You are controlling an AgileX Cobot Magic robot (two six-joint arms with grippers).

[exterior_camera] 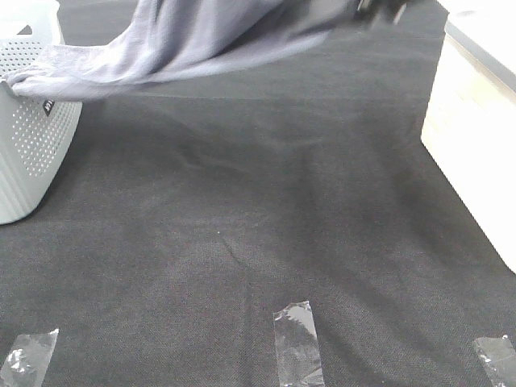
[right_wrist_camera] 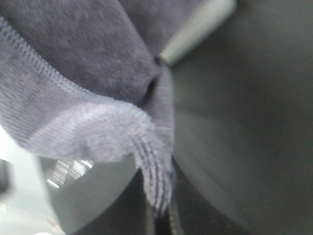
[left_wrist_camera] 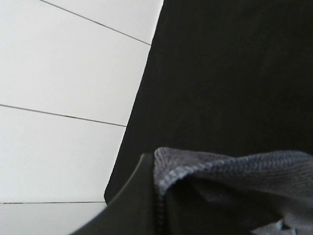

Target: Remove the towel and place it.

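Note:
The grey-lavender towel [exterior_camera: 185, 40] stretches in the air across the far side of the table. One end drapes over the rim of the white basket [exterior_camera: 32, 137] at the left, and the cloth rises toward the top right. There a dark part of my right gripper [exterior_camera: 379, 6] shows at the frame's edge. In the right wrist view the bunched towel [right_wrist_camera: 83, 83] fills the upper left and centre, above the dark fingers; the gripper is shut on it. In the left wrist view my left gripper [left_wrist_camera: 157, 205] is shut on the hemmed towel edge [left_wrist_camera: 220, 166] beside a dark finger [left_wrist_camera: 132, 200].
The table wears a black fabric covering [exterior_camera: 258, 210]. The perforated white basket stands at the left edge. A pale cabinet [exterior_camera: 476, 137] borders the right side. Clear tape strips [exterior_camera: 297, 339] lie along the front edge. White floor tiles [left_wrist_camera: 63, 98] show beyond the table.

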